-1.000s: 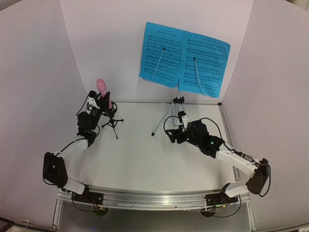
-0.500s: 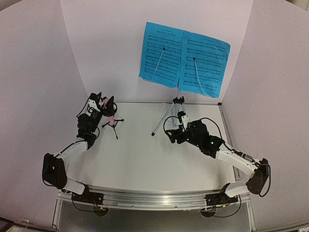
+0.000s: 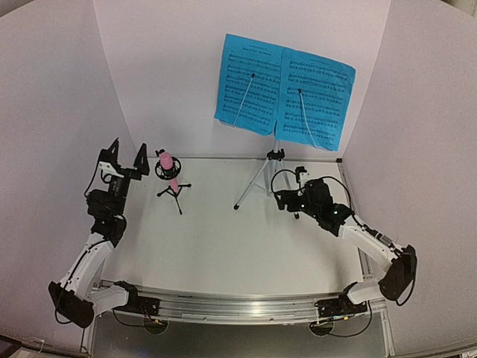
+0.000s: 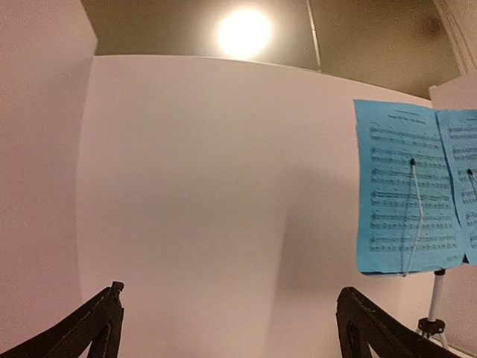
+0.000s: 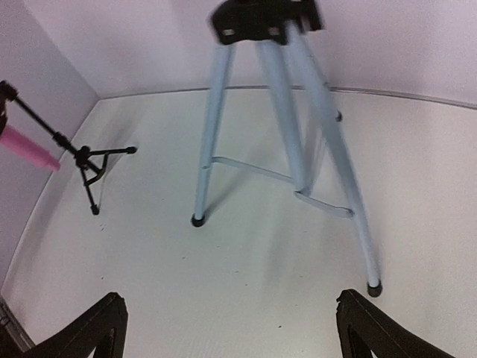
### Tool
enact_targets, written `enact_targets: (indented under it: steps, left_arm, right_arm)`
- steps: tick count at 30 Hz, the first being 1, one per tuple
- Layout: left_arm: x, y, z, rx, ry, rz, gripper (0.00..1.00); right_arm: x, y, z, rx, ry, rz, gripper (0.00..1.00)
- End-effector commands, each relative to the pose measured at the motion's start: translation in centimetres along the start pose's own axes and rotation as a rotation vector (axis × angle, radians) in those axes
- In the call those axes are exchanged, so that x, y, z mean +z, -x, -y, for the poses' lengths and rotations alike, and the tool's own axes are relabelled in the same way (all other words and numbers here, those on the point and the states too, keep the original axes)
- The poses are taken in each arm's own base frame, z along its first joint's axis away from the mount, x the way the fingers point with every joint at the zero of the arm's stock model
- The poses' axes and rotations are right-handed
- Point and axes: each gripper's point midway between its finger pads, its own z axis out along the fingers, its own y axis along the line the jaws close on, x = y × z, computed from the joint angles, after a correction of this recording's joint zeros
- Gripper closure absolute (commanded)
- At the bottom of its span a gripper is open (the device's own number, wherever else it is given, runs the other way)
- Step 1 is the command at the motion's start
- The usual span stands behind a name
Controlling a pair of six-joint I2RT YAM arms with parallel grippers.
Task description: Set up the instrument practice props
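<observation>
left gripper [image 3: 127, 154] wide, empty, apart from pink microphone [image 3: 166, 165]; right gripper [image 5: 227, 297] wide, empty, facing tripod [image 5: 212, 134].

Bare table [image 3: 216, 242] between mic holder [image 3: 174, 191] and silver tripod [image 3: 275, 157], its legs spread before right fingers [image 5: 93, 332]

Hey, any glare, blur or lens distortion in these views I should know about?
Left wrist: a ceiling light blooms into glare at the top. Right wrist: the silver tripod looks smeared, worst at its head. Top external: evenly lit, but wide-angle distortion bows the table edges and walls.
</observation>
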Motion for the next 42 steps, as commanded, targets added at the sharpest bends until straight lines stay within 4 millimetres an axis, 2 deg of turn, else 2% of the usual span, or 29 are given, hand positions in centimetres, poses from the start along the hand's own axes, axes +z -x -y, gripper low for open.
enact_targets:
  steps: [1, 4, 6, 9, 14, 18, 19, 20, 22, 26, 31, 34, 42]
  left_arm:
    - [-2.7, -1.3, -6.3, 0.044, 0.288, -0.138, 0.00]
    - [-5.8, -3.7, -11.5, 0.005, 0.490, -0.237, 0.00]
    - [-8.5, -5.7, -14.4, -0.036, 0.612, -0.294, 0.00]
    - [-12.5, -9.5, -17.7, -0.078, 0.752, -0.389, 0.00]
    - [-17.0, -17.8, -18.9, -0.128, 0.777, -0.588, 0.00]
    - [-19.5, -22.8, -18.3, -0.154, 0.682, -0.688, 0.00]
    - [-19.9, -23.5, -18.2, -0.140, 0.654, -0.700, 0.00]
    - [-20.4, -24.2, -17.9, -0.124, 0.622, -0.721, 0.00]
    - [-21.0, -25.6, -16.8, -0.109, 0.544, -0.776, 0.00]
    - [-21.9, -27.3, -14.4, -0.145, 0.398, -0.864, 0.00]
    - [-23.6, -27.3, -14.8, -0.215, 0.509, -0.896, 0.00]
    - [-24.5, -27.5, -14.8, -0.210, 0.527, -0.897, 0.00]
    - [-24.6, -27.6, -15.8, -0.217, 0.588, -0.860, 0.00]
  right_arm:
    - [-1.8, 0.2, 5.3, 0.122, -0.134, 0.015, 0.05]
    - [-2.8, -0.7, 8.5, 0.151, -0.216, 0.007, 0.04]
    - [-3.5, -1.3, 11.3, 0.170, -0.286, 0.005, 0.03]
    - [-4.4, -2.1, 15.9, 0.195, -0.383, -0.004, 0.02]
    - [-5.3, -3.3, 24.1, 0.250, -0.483, -0.009, 0.02]
    - [-6.3, -5.0, 28.7, 0.242, -0.506, 0.083, 0.02]
    - [-6.9, -4.7, 29.2, 0.228, -0.506, 0.150, 0.02]
    - [-7.3, -5.5, 29.8, 0.227, -0.514, 0.187, 0.02]
    - [-8.2, -5.6, 30.1, 0.210, -0.505, 0.296, 0.02]
    - [-7.3, -7.9, 30.0, 0.207, -0.469, 0.304, 0.02]
    - [-5.9, -10.1, 30.1, 0.236, -0.429, 0.291, 0.02]
    - [-6.1, -10.2, 30.1, 0.233, -0.429, 0.311, 0.02]
    - [-6.3, -10.1, 30.1, 0.231, -0.438, 0.327, 0.02]
